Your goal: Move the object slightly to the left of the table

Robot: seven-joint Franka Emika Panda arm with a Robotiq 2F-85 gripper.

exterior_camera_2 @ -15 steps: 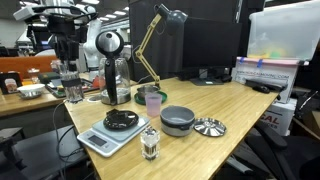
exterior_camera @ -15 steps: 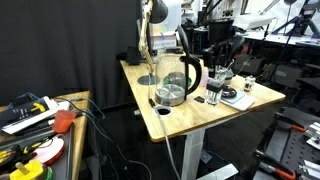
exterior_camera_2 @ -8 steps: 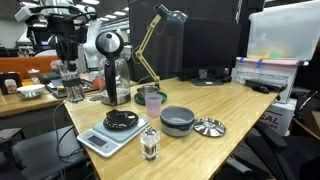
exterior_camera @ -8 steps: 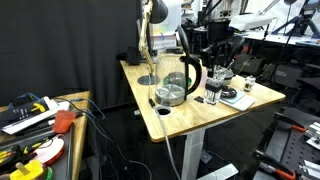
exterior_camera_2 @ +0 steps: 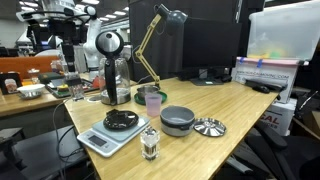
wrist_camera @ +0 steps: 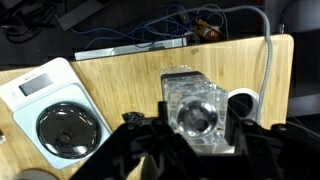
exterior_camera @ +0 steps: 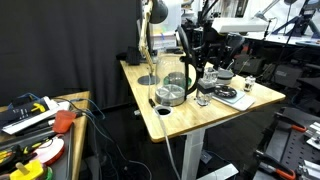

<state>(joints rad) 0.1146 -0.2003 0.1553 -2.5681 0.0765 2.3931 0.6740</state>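
The object, a small clear glass cup (wrist_camera: 195, 100), sits between my gripper's (wrist_camera: 196, 120) two black fingers in the wrist view, which press on both of its sides. In an exterior view the gripper (exterior_camera: 204, 85) holds the cup (exterior_camera: 203, 98) low over the light wood table (exterior_camera: 190, 120), near its front edge, between the big glass pot and the scale. In an exterior view the gripper (exterior_camera_2: 71, 78) and cup (exterior_camera_2: 73, 91) are small and far off at the left. I cannot tell whether the cup touches the table top.
A large glass pot with a black handle (exterior_camera: 172, 90) stands just beside the cup. A white scale with a black dish (wrist_camera: 55, 112) lies on the other side. A cable hole (wrist_camera: 240, 103) is close by. A desk lamp (exterior_camera: 150, 40) stands at the back.
The gripper has shifted with the cup a short way across the table towards the glass pot and away from the scale.
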